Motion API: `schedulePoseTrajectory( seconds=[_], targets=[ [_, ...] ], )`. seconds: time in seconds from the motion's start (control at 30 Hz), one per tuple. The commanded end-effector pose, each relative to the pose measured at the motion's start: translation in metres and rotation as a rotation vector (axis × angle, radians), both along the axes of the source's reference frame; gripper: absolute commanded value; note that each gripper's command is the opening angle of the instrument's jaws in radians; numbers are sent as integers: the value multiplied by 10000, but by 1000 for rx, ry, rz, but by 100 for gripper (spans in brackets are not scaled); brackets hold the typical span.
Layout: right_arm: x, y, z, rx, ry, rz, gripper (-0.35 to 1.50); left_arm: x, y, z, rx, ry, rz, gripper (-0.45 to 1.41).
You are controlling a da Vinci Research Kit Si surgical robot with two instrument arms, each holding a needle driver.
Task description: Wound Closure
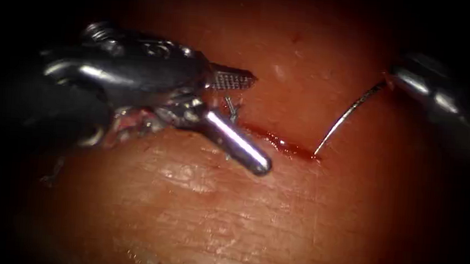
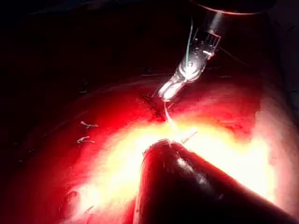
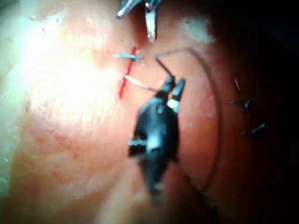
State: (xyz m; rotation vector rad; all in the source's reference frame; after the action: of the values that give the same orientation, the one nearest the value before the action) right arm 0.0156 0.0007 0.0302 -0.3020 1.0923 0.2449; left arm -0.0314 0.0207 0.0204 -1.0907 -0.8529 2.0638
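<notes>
Left tool [image 1: 247, 122]: seen over the left part of the cut in the endoscope view, its two fingers [image 1: 233, 81] spread wide apart and holding nothing; one ridged finger is raised above the wound line, the smooth one lies across it. Its shaft is lost in shadow at the frame's edge.

Right tool [image 1: 394, 81]: seen at the right of the endoscope view, largely cut off by the dark border; its fingers are closed on the blunt end of the needle (the grip itself is hard to make out there, clearer in the right wrist view [image 3: 172, 88]).

Needle [image 1: 346, 117]: curved, held near its tail, its point lowered to the right end of the cut; whether the tip is already in the tissue cannot be told.

Cut [image 1: 278, 143]: a short red line with red fluid [image 1: 294, 150] along it.

Tissue [image 1: 213, 213]: pale and glossy below the cut, dim toward the edges.

Stitch [image 1: 232, 109]: one knotted stitch with short cut ends is seen across the cut between the left tool's fingers.

Thread [image 3: 216, 126]: a dark arc trailing from the needle's tail is seen in the right wrist view; its far end is lost in blur.

Other thread ends [image 3: 245, 102]: small tufts well to the side of the cut.
</notes>
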Motion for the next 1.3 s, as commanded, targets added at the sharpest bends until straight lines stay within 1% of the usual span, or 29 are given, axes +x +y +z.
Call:
schedulePoseTrajectory(
  seconds=[0.03,0.07,0.1,0.13,0.17,0.27,0.4,0.63,0.8,0.97,1.3],
  targets=[
    [17,2,11,-16,-6,-7,-35,-8,0,9,-35,0,10,95],
    [21,1,12,-22,-10,-7,-35,-10,-5,13,-51,6,15,86],
    [28,0,12,-33,-16,-9,-35,-13,-13,19,-64,20,19,73],
    [37,-1,12,-59,-36,-23,-35,-15,-25,28,-93,38,28,44],
    [42,-1,11,-78,-46,-31,-35,-17,-33,34,-103,54,40,36],
    [49,-1,14,-108,-60,-45,-35,-20,-48,47,-110,84,61,34],
    [49,2,22,-130,-68,-56,-35,-20,-62,61,-123,97,65,34],
    [49,8,33,-167,-84,-74,-35,-27,-64,78,-131,107,72,32],
    [48,10,38,-193,-95,-88,-35,-27,-65,83,-133,107,73,32],
    [48,6,47,-211,-107,-102,-35,-27,-67,85,-132,105,77,34],
    [57,2,51,-239,-122,-111,-35,-25,-68,82,-134,101,83,34]
  ],
)
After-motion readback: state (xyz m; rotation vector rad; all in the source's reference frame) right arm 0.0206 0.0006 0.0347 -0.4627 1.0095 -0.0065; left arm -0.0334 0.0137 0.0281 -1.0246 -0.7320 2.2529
